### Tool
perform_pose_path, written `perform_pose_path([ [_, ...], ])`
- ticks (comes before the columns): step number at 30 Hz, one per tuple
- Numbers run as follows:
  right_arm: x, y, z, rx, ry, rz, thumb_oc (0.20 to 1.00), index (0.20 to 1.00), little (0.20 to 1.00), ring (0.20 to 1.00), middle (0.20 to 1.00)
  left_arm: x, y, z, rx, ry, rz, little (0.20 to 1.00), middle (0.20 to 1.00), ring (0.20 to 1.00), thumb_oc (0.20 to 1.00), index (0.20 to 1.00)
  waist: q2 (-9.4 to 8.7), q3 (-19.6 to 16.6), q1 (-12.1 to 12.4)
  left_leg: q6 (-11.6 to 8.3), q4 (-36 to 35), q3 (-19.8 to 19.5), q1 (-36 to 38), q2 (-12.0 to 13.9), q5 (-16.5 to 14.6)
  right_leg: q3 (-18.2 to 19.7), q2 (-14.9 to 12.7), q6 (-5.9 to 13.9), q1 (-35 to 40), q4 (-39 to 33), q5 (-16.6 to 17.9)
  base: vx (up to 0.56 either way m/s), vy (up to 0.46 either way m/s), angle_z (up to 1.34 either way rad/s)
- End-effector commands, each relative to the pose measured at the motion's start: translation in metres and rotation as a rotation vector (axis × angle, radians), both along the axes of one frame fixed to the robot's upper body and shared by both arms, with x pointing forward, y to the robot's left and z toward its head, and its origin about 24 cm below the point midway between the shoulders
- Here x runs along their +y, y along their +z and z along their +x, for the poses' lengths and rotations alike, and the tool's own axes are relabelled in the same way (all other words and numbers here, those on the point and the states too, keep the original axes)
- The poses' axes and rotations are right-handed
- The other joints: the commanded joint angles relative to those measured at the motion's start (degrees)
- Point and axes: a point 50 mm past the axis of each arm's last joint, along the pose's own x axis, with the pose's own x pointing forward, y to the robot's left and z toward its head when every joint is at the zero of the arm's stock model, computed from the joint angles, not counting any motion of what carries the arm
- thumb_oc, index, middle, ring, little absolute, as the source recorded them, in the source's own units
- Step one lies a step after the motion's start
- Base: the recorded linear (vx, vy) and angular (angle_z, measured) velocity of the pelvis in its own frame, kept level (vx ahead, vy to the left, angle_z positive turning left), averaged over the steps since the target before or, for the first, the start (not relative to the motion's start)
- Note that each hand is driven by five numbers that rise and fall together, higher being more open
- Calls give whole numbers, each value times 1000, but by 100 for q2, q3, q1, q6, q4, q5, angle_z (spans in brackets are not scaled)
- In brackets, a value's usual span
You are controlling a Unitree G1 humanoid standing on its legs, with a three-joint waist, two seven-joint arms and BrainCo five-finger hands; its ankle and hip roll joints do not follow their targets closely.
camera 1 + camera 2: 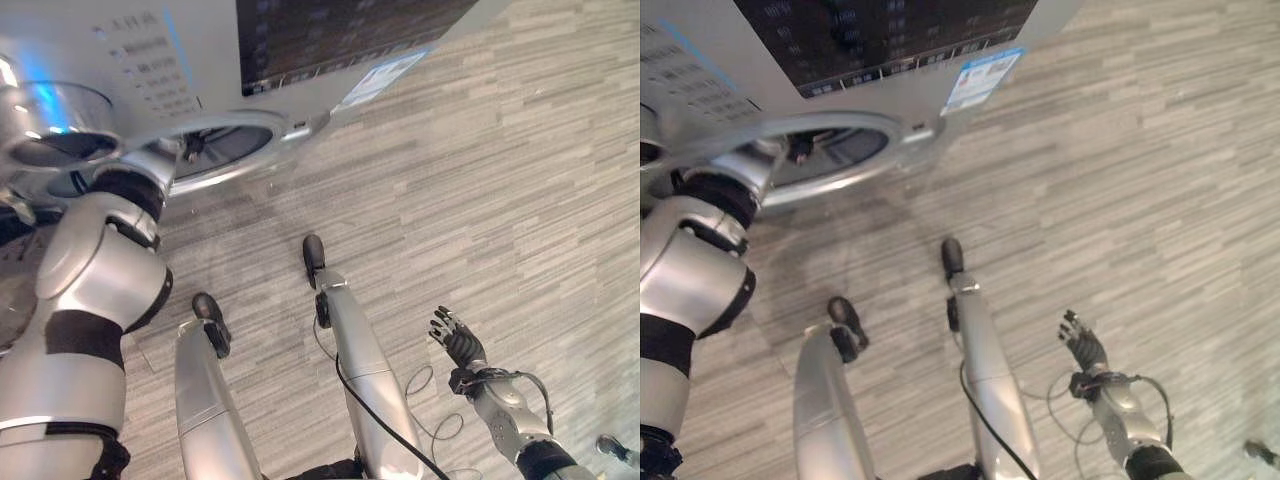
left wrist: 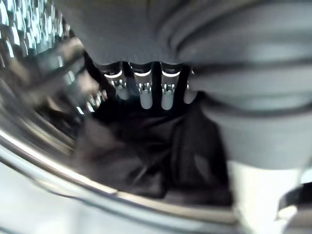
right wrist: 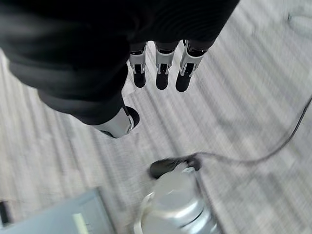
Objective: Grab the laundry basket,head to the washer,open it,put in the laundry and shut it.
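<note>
Left hand [image 2: 146, 87] reaches straight-fingered over dark laundry [image 2: 146, 156] inside washer [image 1: 200, 60]; right hand [image 1: 458, 340] hangs relaxed.

grey wood-look plank floor [image 1: 520, 200] underfoot.
pale and darker streaks run across it, right up to the machine's base.

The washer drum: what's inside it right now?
Dark laundry lies in the washer drum, with the left hand reaching in above it. What's beneath the cloth is covered.
</note>
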Motion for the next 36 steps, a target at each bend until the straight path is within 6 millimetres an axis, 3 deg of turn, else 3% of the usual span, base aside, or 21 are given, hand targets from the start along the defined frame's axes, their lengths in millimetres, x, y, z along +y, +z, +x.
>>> perform_pose_path([
  [1, -3, -21, -27, 101, -88, 91, 1000, 1000, 1000, 1000, 1000, 23, -26, -7, 66, 79, 32, 1000, 1000, 1000, 1000, 1000, -26, -158, -225, 151, -713, -19, 524, -249, 518, -319, -354, 169, 377, -153, -129, 0, -15, 15],
  [4, -2, -32, -36, 142, -165, 142, 1000, 1000, 1000, 1000, 1000, 28, -95, -21, 195, 88, -68, 1000, 1000, 1000, 1000, 1000, 38, -113, -123, 134, -1295, -11, 1088, -407, 744, -358, -441, 208, 885, -510, -30, 19, 0, 12],
  [6, -6, -39, -42, 171, -219, 165, 1000, 1000, 1000, 1000, 1000, 26, -128, -31, 244, 89, -132, 1000, 1000, 1000, 1000, 1000, 102, -93, -37, 118, -1626, -15, 1428, -493, 879, -393, -499, 218, 1229, -698, 1, 35, 13, 11],
  [8, -13, -47, -50, 212, -296, 174, 1000, 1000, 1000, 1000, 1000, 20, -172, -48, 320, 69, -216, 1000, 1000, 1000, 1000, 1000, 222, -80, 99, 104, -2026, -62, 1867, -585, 1023, -474, -579, 230, 1653, -900, 17, 89, 25, 12],
  [9, -19, -50, -53, 233, -350, 175, 1000, 1000, 1000, 1000, 1000, 16, -207, -68, 382, 60, -288, 1000, 1000, 1000, 1000, 1000, 348, -87, 200, 103, -2424, -91, 2279, -662, 1165, -536, -639, 238, 2056, -1091, 33, 88, 40, 18],
  [10, -19, -50, -53, 233, -349, 174, 1000, 1000, 1000, 1000, 1000, 16, -207, -68, 383, 60, -288, 1000, 1000, 1000, 1000, 1000, 347, -78, 197, 102, -2438, -92, 2300, -664, 1170, -539, -640, 238, 2075, -1099, 35, 12, 53, 36],
  [11, -25, -54, -59, 261, -405, 176, 1000, 1000, 1000, 1000, 1000, 6, -228, -79, 411, 42, -352, 1000, 1000, 1000, 1000, 1000, 398, -119, 243, 119, -2855, -96, 2563, -739, 1472, -636, -720, 212, 2333, -1346, 212, -12, 31, 44],
  [13, -29, -55, -58, 269, -457, 189, 1000, 1000, 1000, 1000, 1000, -6, -255, -98, 474, 19, -420, 1000, 1000, 1000, 1000, 1000, 505, -226, 315, 85, -3252, -147, 2923, -776, 1624, -728, -773, 248, 2673, -1551, 252, 47, 49, 47],
  [14, -30, -55, -58, 269, -457, 189, 1000, 1000, 1000, 1000, 1000, -6, -255, -98, 475, 19, -420, 1000, 1000, 1000, 1000, 1000, 504, -219, 315, 85, -3262, -148, 2938, -776, 1629, -730, -773, 248, 2686, -1557, 253, 84, 55, 23],
  [16, -37, -62, -73, 319, -548, 209, 1000, 1000, 1000, 1000, 1000, -13, -286, -125, 556, 29, -534, 1000, 1000, 1000, 1000, 1000, 666, -460, 387, 47, -3980, -207, 3546, -801, 1871, -829, -789, 291, 3229, -1924, 313, 108, 67, 18],
  [17, -37, -62, -73, 319, -548, 209, 1000, 1000, 1000, 1000, 1000, -13, -286, -125, 555, 29, -534, 1000, 1000, 1000, 1000, 1000, 666, -458, 386, 47, -3981, -207, 3548, -800, 1872, -830, -789, 291, 3233, -1925, 313, 163, 77, 27],
  [19, -47, -65, -85, 351, -633, 225, 1000, 1000, 1000, 1000, 1000, -15, -323, -164, 671, 93, -627, 1000, 1000, 1000, 1000, 1000, 778, -848, 455, 0, -4699, -228, 4159, -750, 2124, -893, -784, 355, 3826, -2429, 421, 173, 74, 20],
  [21, -47, -65, -85, 350, -632, 225, 1000, 1000, 1000, 1000, 1000, -15, -322, -164, 671, 93, -627, 1000, 1000, 1000, 1000, 1000, 778, -859, 454, 2, -4714, -229, 4146, -752, 2148, -895, -785, 354, 3819, -2456, 450, 65, 29, 2],
  [22, -51, -62, -83, 334, -639, 206, 1000, 1000, 1000, 1000, 1000, -10, -336, -184, 708, 150, -675, 1000, 1000, 1000, 1000, 1000, 814, -1074, 513, -36, -5014, -191, 4379, -710, 2257, -918, -794, 402, 4061, -2706, 525, 92, 20, -3],
  [25, -61, -53, -78, 276, -604, 163, 1000, 1000, 1000, 1000, 1000, 5, -349, -210, 757, 219, -685, 1000, 1000, 1000, 1000, 1000, 812, -1407, 565, -65, -5348, -144, 4746, -618, 2330, -900, -765, 442, 4338, -2837, 514, 116, 16, -9],
  [26, -61, -53, -78, 277, -604, 163, 1000, 1000, 1000, 1000, 1000, 5, -349, -211, 757, 219, -685, 1000, 1000, 1000, 1000, 1000, 811, -1405, 564, -65, -5348, -144, 4754, -617, 2327, -901, -764, 442, 4347, -2840, 513, 148, 8, -9],
  [27, -68, -45, -75, 219, -599, 154, 1000, 1000, 1000, 1000, 1000, 14, -356, -227, 770, 282, -739, 1000, 1000, 1000, 1000, 1000, 779, -1559, 581, -73, -5348, -148, 4865, -579, 2289, -914, -767, 458, 4480, -2834, 475, 88, -4, -3],
  [28, -68, -45, -75, 220, -599, 154, 1000, 1000, 1000, 1000, 1000, 15, -356, -227, 770, 282, -739, 1000, 1000, 1000, 1000, 1000, 779, -1557, 578, -73, -5348, -150, 4872, -579, 2287, -917, -767, 458, 4488, -2834, 472, 167, -8, 2],
  [31, -87, -23, -64, 92, -606, 106, 1000, 1000, 1000, 1000, 1000, 25, -366, -254, 800, 377, -822, 1000, 1000, 1000, 1000, 1000, 727, -1806, 598, -64, -5348, -170, 5057, -562, 2190, -953, -798, 498, 4770, -2943, 450, 111, -1, 8],
  [34, -100, -10, -61, 43, -612, 65, 1000, 1000, 1000, 1000, 1000, 30, -370, -267, 812, 424, -862, 1000, 1000, 1000, 1000, 1000, 706, -1923, 593, -70, -5348, -159, 5117, -560, 2149, -975, -802, 521, 4889, -3072, 492, 107, 8, 3],
  [36, -107, 11, -48, -58, -590, 19, 1000, 1000, 1000, 1000, 1000, 34, -374, -280, 836, 455, -856, 1000, 1000, 1000, 1000, 1000, 684, -2044, 578, -70, -5348, -150, 5154, -560, 2105, -972, -818, 543, 4970, -3193, 545, 80, 10, 8],
])
